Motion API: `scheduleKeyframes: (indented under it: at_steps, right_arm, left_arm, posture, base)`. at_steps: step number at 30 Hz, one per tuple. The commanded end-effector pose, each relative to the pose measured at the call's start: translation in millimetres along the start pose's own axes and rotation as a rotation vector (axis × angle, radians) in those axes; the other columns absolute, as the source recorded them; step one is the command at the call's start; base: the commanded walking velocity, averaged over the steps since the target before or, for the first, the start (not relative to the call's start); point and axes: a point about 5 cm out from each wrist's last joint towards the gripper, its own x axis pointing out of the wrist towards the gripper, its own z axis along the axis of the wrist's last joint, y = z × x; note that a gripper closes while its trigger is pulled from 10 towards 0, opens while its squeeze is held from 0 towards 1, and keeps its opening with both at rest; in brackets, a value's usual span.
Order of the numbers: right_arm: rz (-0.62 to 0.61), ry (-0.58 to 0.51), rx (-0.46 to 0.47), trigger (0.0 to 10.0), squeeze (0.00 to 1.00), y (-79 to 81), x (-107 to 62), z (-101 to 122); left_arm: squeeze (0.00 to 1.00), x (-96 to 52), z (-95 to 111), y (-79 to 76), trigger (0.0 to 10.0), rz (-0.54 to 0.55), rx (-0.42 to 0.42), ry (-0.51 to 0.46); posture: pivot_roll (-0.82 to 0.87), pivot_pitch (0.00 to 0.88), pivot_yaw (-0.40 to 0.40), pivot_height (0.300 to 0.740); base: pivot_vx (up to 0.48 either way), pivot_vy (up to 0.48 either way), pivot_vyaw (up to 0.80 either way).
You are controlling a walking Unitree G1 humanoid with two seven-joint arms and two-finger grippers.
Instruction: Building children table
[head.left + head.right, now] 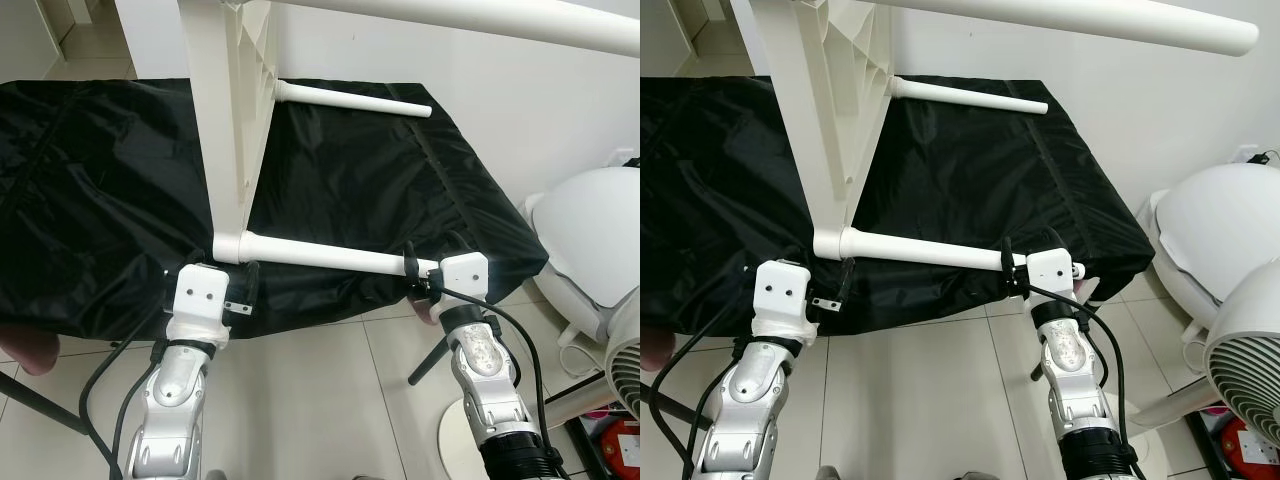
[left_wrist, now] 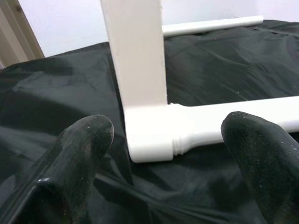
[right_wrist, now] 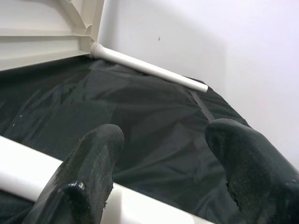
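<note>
- Table (image 1: pixel 225 130): smooth white plastic, slight sheen.
- Cover (image 1: pixel 100 190): black, crinkled, glossy cloth.
- Fingers (image 2: pixel 79 154): matt black, rubbery, dusty.
- Floor (image 1: pixel 330 390): glossy pale tiles.

White wall (image 1: pixel 520 90), tiled floor (image 1: pixel 330 390), black-draped surface (image 1: pixel 100 200), white fan (image 1: pixel 1250 350) right

Tabletop (image 1: pixel 235 120) stands edgewise on cloth (image 1: pixel 90 190), legs (image 1: pixel 320 255) rightward
</note>
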Motion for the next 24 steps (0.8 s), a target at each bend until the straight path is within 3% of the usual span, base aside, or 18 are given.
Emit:
scheduleKeyframes:
  at_steps: [1, 13, 14, 18, 24]
  right_arm:
    - [-0.011, -0.021, -0.003, 10.0, 0.0, -5.6, 5.8, 5]
    - [-0.009, -0.058, -0.006, 10.0, 0.0, -9.1, 15.8, 15]
    - [-0.007, -0.064, -0.002, 10.0, 0.0, -7.0, 16.9, 17]
    - [-0.006, -0.066, 0.0, 10.0, 0.0, -6.1, 16.9, 17]
    - [-0.013, -0.069, 0.006, 10.0, 0.0, -4.9, 18.0, 19]
  left_arm:
    - [0.0, 2.1, 0, 7.0, 10.0, 0.083, -0.004, 0.005]
    - [0.0, 20.6, 11, 19.5, 10.0, 0.144, -0.045, -0.022]
    - [0.0, 31.7, 21, 16.2, 10.0, 0.157, -0.101, -0.042]
    - [0.0, 35.7, 25, 13.0, 10.0, 0.153, -0.125, -0.046]
    - [0.0, 50.5, 32, -9.2, 10.0, 0.107, -0.148, -0.042]
  posture:
    - [-0.08, 0.065, -0.023, 0.74]
    - [-0.08, 0.069, -0.021, 0.74]
    - [-0.09, 0.071, -0.019, 0.74]
    - [-0.09, 0.071, -0.019, 0.74]
    - [-0.09, 0.086, -0.016, 0.74]
  base:
    - [0.0, 0.0, 0.0]
    - [0.0, 0.0, 0.0]
    - [0.0, 0.0, 0.0]
    - [0.0, 0.0, 0.0]
    - [0.0, 0.0, 0.0]
